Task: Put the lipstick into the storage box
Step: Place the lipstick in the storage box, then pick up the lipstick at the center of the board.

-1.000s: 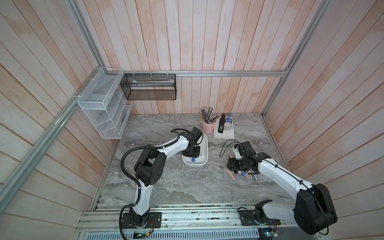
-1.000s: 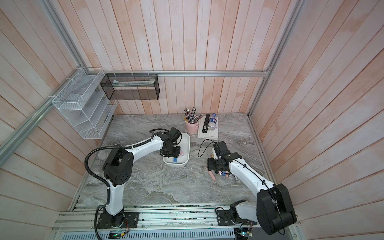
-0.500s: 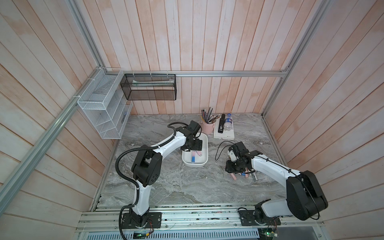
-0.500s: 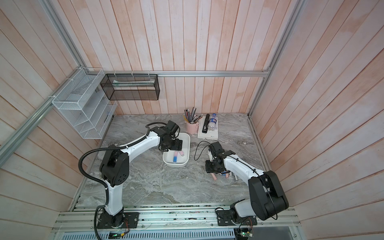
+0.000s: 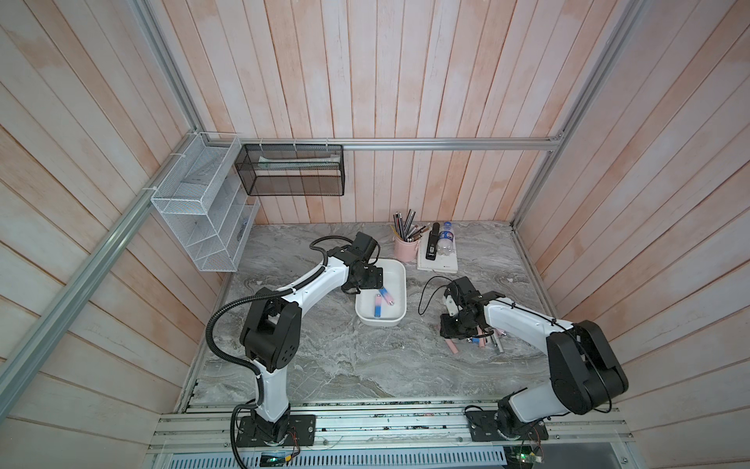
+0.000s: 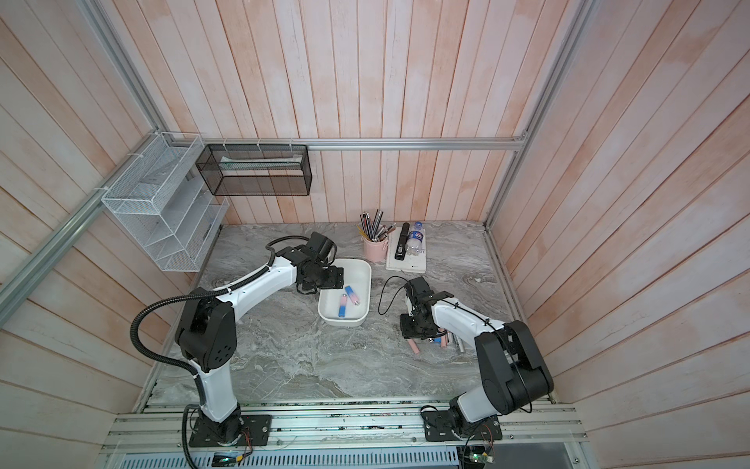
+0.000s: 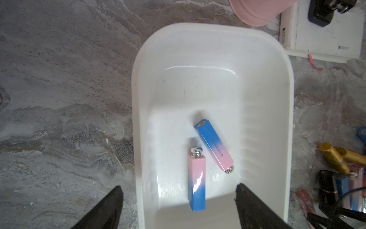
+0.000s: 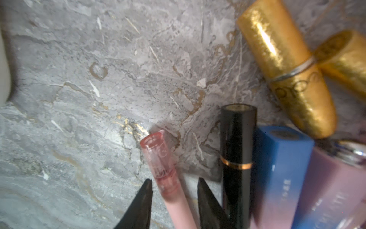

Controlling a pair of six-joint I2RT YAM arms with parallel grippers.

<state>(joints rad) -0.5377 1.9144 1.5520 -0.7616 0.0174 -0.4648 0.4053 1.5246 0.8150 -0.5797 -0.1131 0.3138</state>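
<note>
**Lipstick tally: two pieces in the storage box [image 7: 136, 99], the others on the table**

The left gripper [image 7: 179, 187] hangs over the box with its jaws spread wide, and nothing is held. Two blue-and-pink lipsticks are seen lying flat on the box floor. The nearer lipstick [image 7: 196, 178] is almost between the fingertips. The farther lipstick [image 7: 213, 146] lies just beyond it, at an angle. Past the box's far rim, one pink cup [image 7: 257, 11] and one white notebook [image 7: 320, 39] are seen.

The right gripper [image 8: 174, 181] hangs low over the marble table [image 8: 99, 79]. Its jaws are narrowly parted on either side of one pink tube [image 8: 164, 168]. A sliver of gap is visible at each fingertip, so no grip is shown. One black lipstick [image 8: 236, 148] lies just beside one jaw, then one blue-and-pink case [image 8: 281, 158]. A second pinkish case beside that is only partly seen. Farthest out lie two gold lipsticks [image 8: 285, 65] [image 8: 344, 59], touching. In both top views this gripper is seen well apart from the box.
</note>
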